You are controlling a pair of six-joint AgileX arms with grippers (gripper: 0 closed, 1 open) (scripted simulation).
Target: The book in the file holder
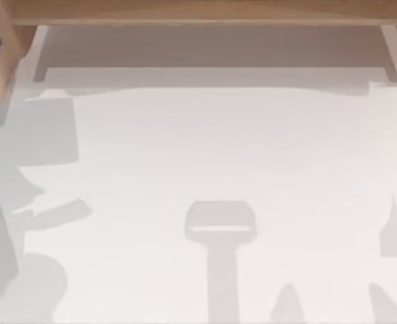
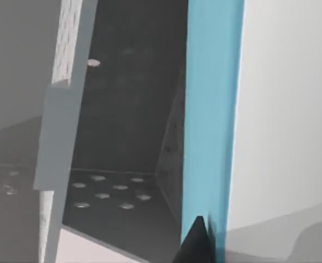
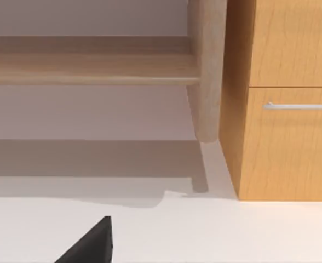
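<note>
Book (image 2: 213, 109) upright at left end effector (image 2: 196, 244) | grip unclear | file holder (image 2: 117, 137) behind

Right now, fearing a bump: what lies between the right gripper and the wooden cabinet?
Nothing: in the right wrist view, bare white table runs from the right gripper to the cabinet. The left gripper is by the book.

A black fingertip of the left gripper (image 2: 196, 244) juts up at the lower middle of the left wrist view. A black finger of the right gripper (image 3: 90, 245) slants across that view's lower left.
</note>
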